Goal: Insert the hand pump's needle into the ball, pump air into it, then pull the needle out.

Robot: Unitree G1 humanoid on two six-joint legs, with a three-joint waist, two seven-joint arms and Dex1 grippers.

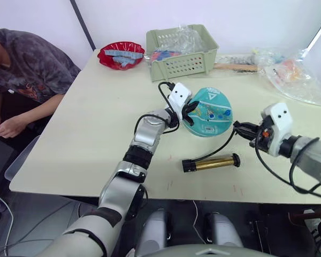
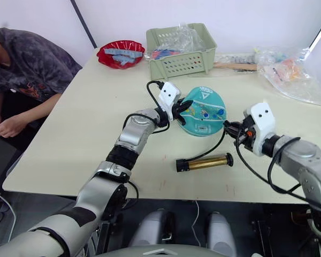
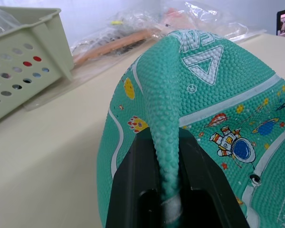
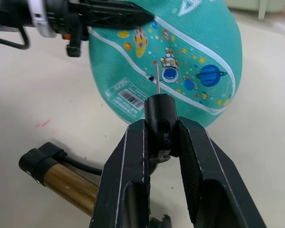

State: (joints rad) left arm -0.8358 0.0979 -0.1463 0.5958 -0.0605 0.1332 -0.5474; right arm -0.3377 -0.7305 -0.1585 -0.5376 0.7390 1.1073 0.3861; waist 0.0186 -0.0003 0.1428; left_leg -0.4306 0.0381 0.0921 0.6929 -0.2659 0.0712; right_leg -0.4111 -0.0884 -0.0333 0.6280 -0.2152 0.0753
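From the head camera, the deflated ball (image 1: 207, 112) sits mid-bench, the left hand (image 1: 188, 111) at its left edge, the hand pump (image 1: 212, 163) lying nearer. The left wrist view shows that hand pinching a fold of ball skin. The right wrist view shows the right hand (image 4: 160, 142) clamping the needle (image 4: 157, 83), tip just short of the ball.

Right gripper (image 4: 162, 142) jaws clamp the needle (image 4: 157, 78) fitting; pin tip just short of the ball (image 4: 180, 52).
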